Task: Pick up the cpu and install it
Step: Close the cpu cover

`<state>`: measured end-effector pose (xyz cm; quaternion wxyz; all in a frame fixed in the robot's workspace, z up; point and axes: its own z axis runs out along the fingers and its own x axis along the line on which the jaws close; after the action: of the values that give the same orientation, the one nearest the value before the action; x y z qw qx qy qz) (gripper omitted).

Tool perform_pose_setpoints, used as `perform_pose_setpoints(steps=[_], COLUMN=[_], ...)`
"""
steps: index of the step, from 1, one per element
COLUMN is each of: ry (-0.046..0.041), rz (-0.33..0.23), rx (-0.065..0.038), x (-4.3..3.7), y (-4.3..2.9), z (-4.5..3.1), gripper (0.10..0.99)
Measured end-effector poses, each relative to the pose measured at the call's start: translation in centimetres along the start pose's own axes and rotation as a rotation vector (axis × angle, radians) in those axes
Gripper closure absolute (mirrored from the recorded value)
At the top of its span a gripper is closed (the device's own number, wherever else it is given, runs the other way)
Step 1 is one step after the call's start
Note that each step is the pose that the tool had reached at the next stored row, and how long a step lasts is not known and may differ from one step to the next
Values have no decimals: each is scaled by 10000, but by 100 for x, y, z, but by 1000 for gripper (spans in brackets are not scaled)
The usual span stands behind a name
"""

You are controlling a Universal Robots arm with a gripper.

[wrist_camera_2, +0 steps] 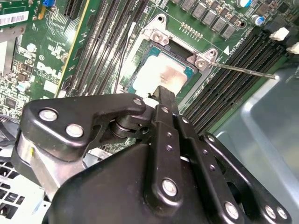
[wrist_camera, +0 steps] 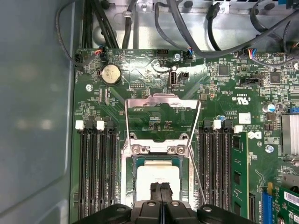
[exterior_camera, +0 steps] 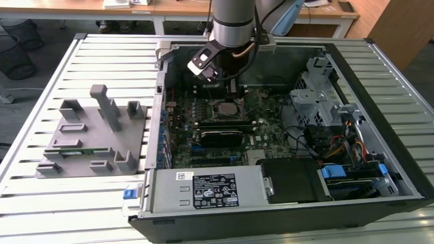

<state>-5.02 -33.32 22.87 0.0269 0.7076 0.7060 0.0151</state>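
Cpu [wrist_camera: 158, 173] in socket [wrist_camera: 132, 164] (frame [wrist_camera: 162, 98] raised), pinched gripper [wrist_camera: 161, 190] above, memory slots [wrist_camera: 96, 172] flanking

the cpu [wrist_camera_2: 161, 73] lies in the socket [wrist_camera_2: 158, 35] (silvery top up) — pincer [wrist_camera_2: 164, 92] tip over its edge.

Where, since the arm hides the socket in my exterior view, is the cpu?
Observer: In the first wrist view the cpu lies flat in the socket, silvery top up.
Operator: Is the tool holding it?
Observer: The tool stands over the cpu with its fingers together, not around it.
Operator: And the socket's metal frame?
Observer: The metal frame is swung open, clear of the cpu.
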Motion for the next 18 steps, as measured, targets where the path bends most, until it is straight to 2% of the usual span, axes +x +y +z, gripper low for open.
perform_pose_setpoints(steps=[12,18], ry=[1,3], rz=[0,0], rx=[11,44], x=[-3,-6], y=[11,20], z=[-180,-334], gripper=[980,980])
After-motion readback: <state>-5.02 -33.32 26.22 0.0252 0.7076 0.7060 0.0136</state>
